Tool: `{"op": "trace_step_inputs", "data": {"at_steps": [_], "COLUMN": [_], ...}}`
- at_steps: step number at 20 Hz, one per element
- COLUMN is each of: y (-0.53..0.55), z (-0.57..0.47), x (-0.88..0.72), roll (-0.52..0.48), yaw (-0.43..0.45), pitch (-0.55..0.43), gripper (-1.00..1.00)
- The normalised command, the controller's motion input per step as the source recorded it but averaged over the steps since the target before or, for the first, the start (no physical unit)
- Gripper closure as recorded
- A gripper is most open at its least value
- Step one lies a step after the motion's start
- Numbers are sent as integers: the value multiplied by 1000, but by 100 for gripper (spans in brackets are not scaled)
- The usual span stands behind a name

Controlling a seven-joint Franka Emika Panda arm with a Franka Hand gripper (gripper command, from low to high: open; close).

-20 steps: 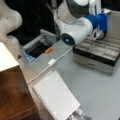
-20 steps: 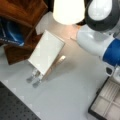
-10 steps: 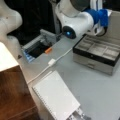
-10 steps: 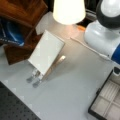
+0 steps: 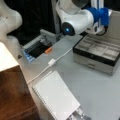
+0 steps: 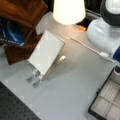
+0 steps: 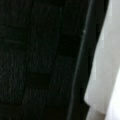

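Toward a front view's right sits a grey case [image 5: 96, 53] with its lid up, its tray split into shallow compartments that look bare; its corner shows again in a front view [image 6: 106, 102]. Near a front view's left, a dark gap with a metal frame lies beyond the grey tabletop [image 5: 100, 95], with a small orange object [image 5: 48, 50] at its edge. A white cable [image 5: 51, 62] runs across the tabletop between them in both front views. A white spiral notebook [image 5: 58, 98] stands tilted on a metal stand. A glowing lamp shade [image 6: 68, 10] and brown wooden furniture [image 6: 22, 15] border the surface. The white-and-blue arm [image 5: 80, 20] hangs over the case. The hand appears in a front view, but whether it is open or closed cannot be told; the wrist view shows only darkness and a pale edge.
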Motion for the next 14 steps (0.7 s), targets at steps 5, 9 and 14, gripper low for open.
{"op": "trace_step_inputs", "data": {"at_steps": [5,9,14], "y": [338,263,88], "z": [-10,56,85], "x": [-24,4,-8], "roll": [-30,-10,41], "yaw": [-282,-240,-210], "pitch": [75,64,90], "gripper": [-100,-100,-100]}}
